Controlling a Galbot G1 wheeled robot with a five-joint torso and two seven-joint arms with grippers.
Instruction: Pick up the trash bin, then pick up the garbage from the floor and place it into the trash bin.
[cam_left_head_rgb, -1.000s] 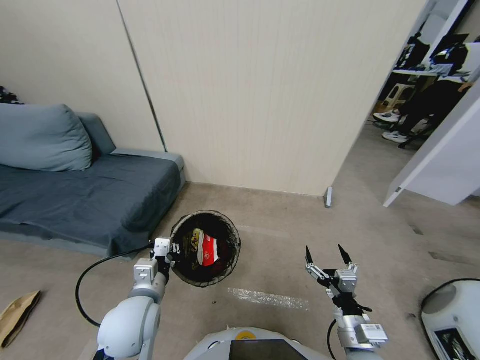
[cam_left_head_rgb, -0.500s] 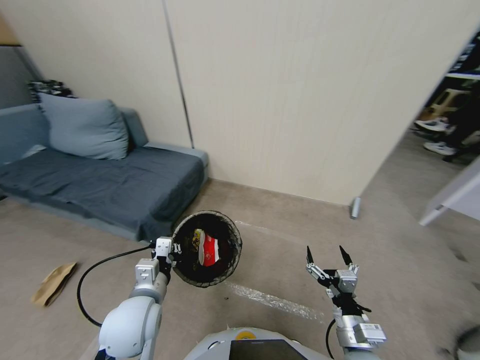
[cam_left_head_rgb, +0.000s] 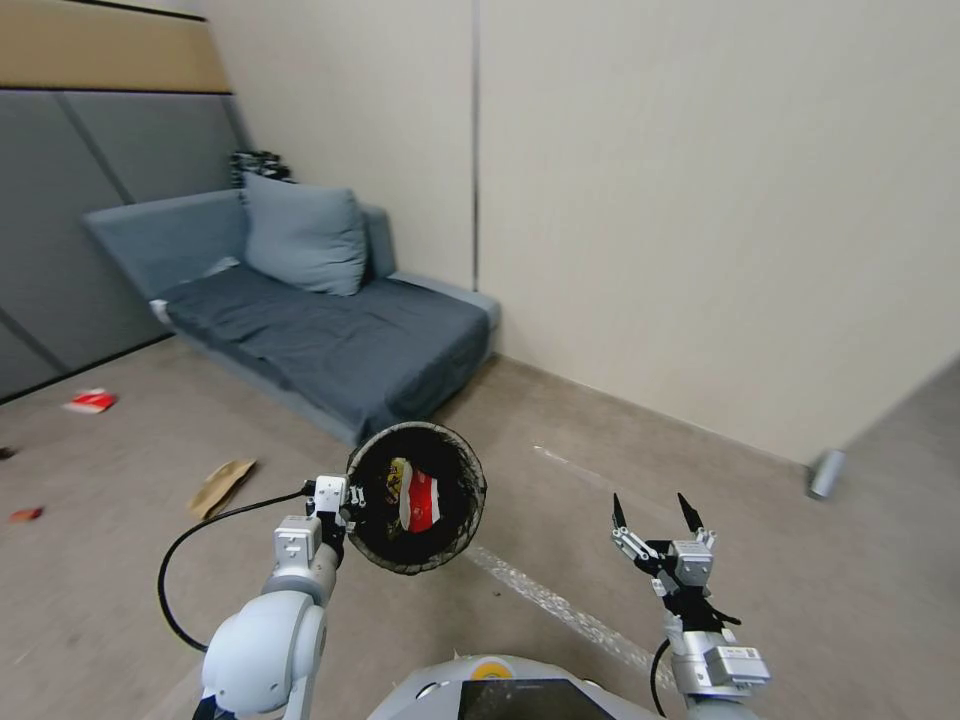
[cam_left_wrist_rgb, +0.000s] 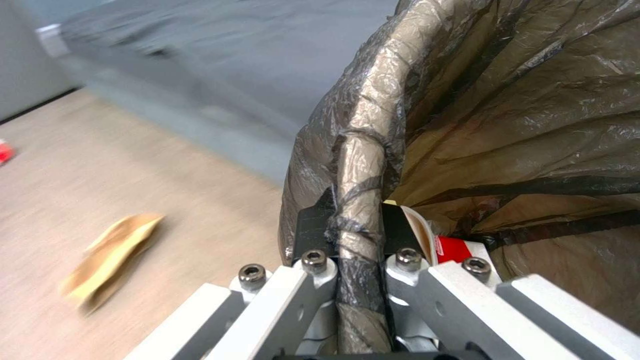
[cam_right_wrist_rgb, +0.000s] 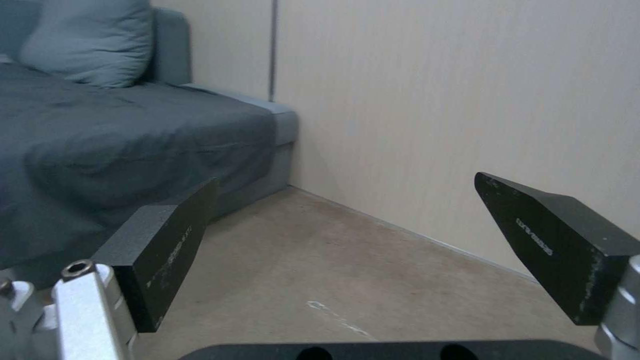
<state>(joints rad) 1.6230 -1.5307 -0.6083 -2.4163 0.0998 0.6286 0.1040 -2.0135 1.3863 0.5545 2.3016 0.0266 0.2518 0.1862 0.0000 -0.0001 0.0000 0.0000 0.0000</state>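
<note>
In left tool (cam_left_wrist_rgb: 350, 235): trash bin (cam_left_head_rgb: 455, 520) rim, pinched; packets seemingly inside.

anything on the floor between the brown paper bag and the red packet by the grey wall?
Bare floor in the head view: nothing lies between the brown paper bag and the red packet.

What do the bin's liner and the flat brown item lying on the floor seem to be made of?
Trash bin liner: thin glossy plastic film, judging by its wrinkles and sheen where the left gripper clamps the rim. Brown item: likely matte paper, creased and flat.
</note>
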